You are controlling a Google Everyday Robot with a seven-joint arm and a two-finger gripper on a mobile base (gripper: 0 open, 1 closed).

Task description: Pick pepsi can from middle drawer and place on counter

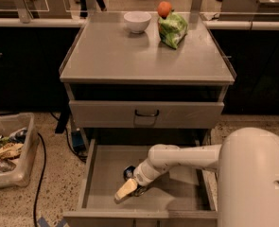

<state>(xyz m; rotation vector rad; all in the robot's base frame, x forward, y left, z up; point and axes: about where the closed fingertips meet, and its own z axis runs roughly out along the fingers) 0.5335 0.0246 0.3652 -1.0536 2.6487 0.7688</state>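
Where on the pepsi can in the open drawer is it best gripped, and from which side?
Probably around the round side wall of the pepsi can, coming from above: the middle drawer has low walls and an open top. The claw sits just in front of the can, which the arm largely hides.

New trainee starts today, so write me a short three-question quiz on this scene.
1. Which white thing shares the counter with the orange and the green bag?
2. True or false: the pepsi can is on the counter.
3. The gripper is: A by the orange; B down in the middle drawer; C above the counter.
Key: 1 bowl; 2 false; 3 B.
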